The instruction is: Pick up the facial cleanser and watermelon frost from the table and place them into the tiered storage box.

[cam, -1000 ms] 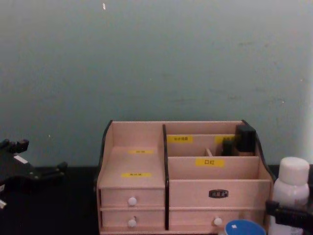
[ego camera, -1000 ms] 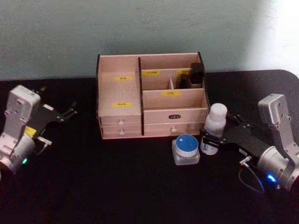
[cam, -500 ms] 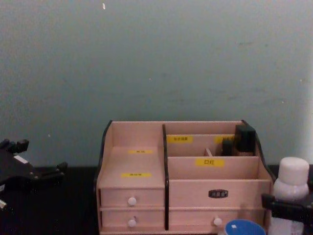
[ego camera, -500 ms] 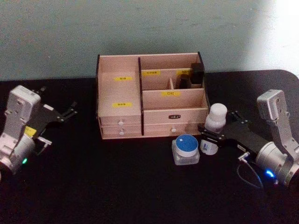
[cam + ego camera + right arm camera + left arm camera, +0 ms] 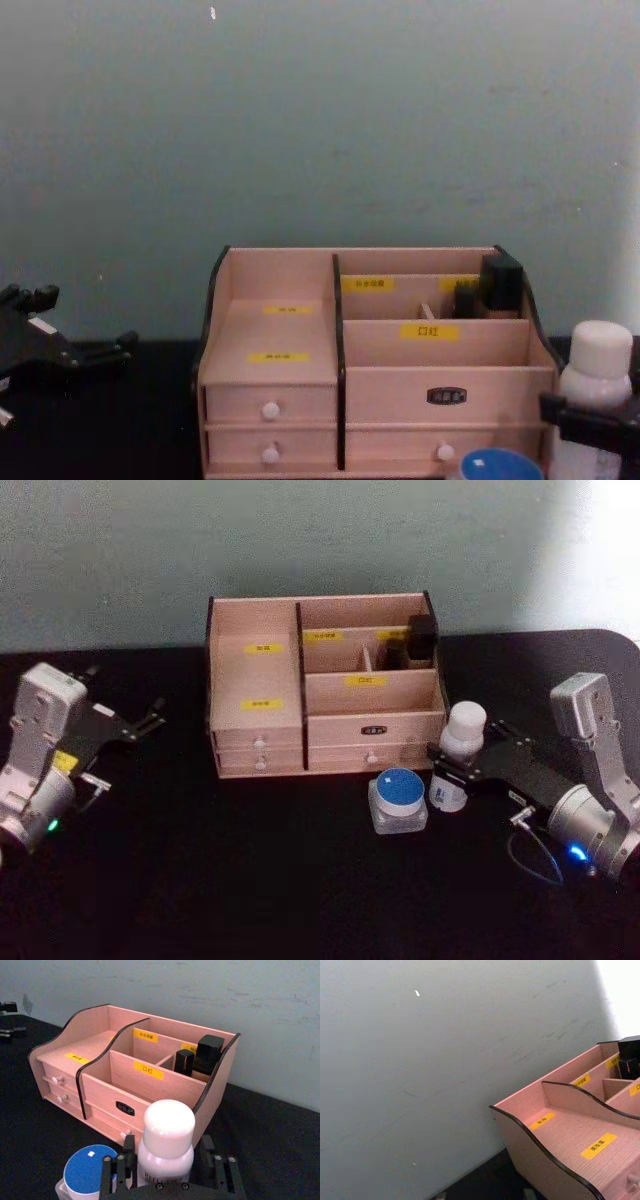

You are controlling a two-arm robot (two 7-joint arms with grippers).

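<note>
**Right gripper closing around the white bottle beside the organiser**

The white plastic bottle (image 5: 457, 765) with a domed white cap, probably the facial cleanser, stands upright on the black tabletop (image 5: 250, 880). It is just off the front right corner of the tiered storage box (image 5: 250, 685), the pale wooden organiser with black edges, yellow labels and white-knobbed drawers. The right gripper (image 5: 167, 1182) is closing around the bottle's body just below the shoulder, one finger on each side, and does not hold it yet.

The bottle looks light and rigid, with a smooth rounded wall that could slip or twist in a loose grip. A hold low on the straight part of the body, under the shoulder, seems safer than one on the cap, which may turn or pull off. The base is narrow for its height, so the bottle could tip if nudged sideways.

Its label shows faint dark print low on the front in the right wrist view, too small to read.

Touching or just beside the bottle sits a low clear jar with a round blue lid (image 5: 398, 800), probably the watermelon frost. It looks stiff and stable and is best taken across its flat sides.

The left gripper (image 5: 150, 718) hangs spread wide, well left of the box.
</note>
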